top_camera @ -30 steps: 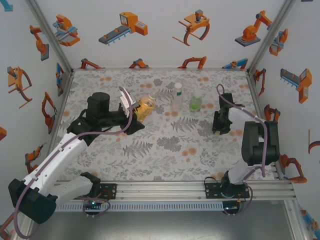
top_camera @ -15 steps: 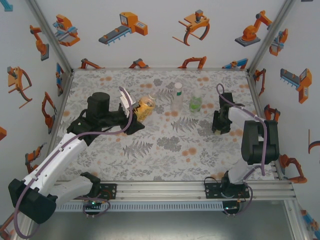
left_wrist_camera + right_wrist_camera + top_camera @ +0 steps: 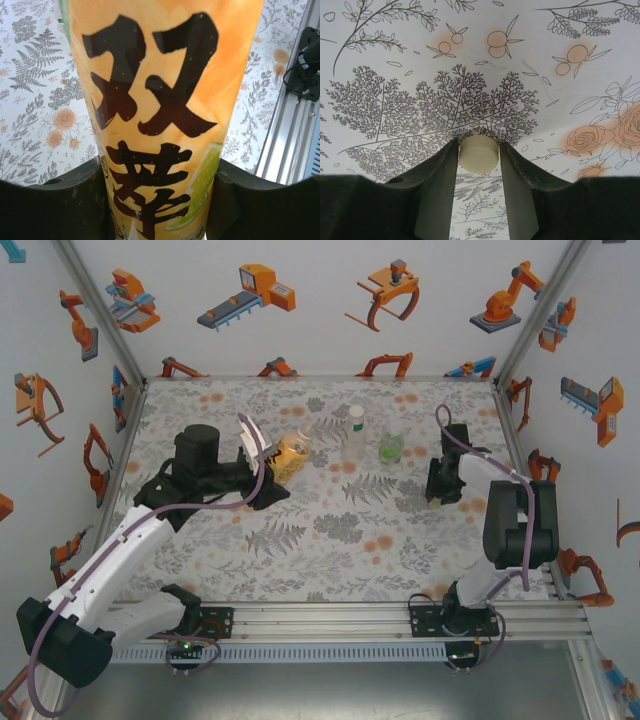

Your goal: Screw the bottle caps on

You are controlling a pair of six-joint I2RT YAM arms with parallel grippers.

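Observation:
My left gripper (image 3: 279,466) is shut on the taller bottle (image 3: 292,454) with the yellow-orange label, left of centre and tilted. In the left wrist view that bottle (image 3: 165,100) stands between both fingers (image 3: 60,205), which press its sides. On the right, my right gripper (image 3: 440,497) points down at the table, part open around a pale yellow bottle cap (image 3: 479,153) between the fingertips (image 3: 440,170), just above the floral cloth. The slim colourless bottle (image 3: 355,436) and the short green-tinted bottle (image 3: 391,448) stand upright between the two grippers.
The floral tablecloth (image 3: 330,530) covers the table. An aluminium rail (image 3: 400,612) with the arm bases runs along the near edge, and it shows in the left wrist view (image 3: 287,130). White walls with robot pictures enclose three sides.
My right gripper has shifted slightly to the right over the cloth. The left arm and the bottle in it have not moved.

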